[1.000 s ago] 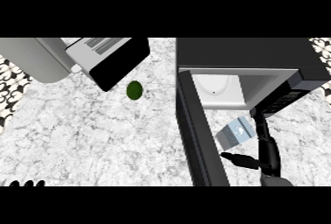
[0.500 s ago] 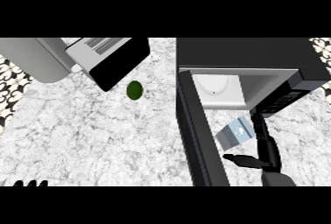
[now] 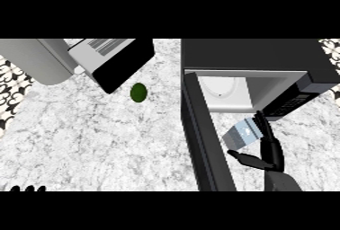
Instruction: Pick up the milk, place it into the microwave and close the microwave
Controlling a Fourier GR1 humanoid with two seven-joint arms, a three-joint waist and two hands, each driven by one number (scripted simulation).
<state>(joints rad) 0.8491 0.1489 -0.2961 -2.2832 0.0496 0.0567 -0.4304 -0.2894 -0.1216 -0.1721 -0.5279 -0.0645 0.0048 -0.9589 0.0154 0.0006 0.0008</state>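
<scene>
While the milk [image 3: 243, 134] sits just outside the microwave [image 3: 256, 76] mouth, not yet gripped by the right hand [image 3: 264, 152] with its fingers open around it, keep it upright and clear of the open door [image 3: 206, 139] going in.

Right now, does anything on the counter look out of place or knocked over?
Nothing stands out. The right robot hand is open beside the milk standing before the open microwave; a small green object sits alone.

Black microwave [image 3: 266, 56] — white-grey marbled counter [image 3: 100, 134] — dark green fruit [image 3: 138, 92].
</scene>
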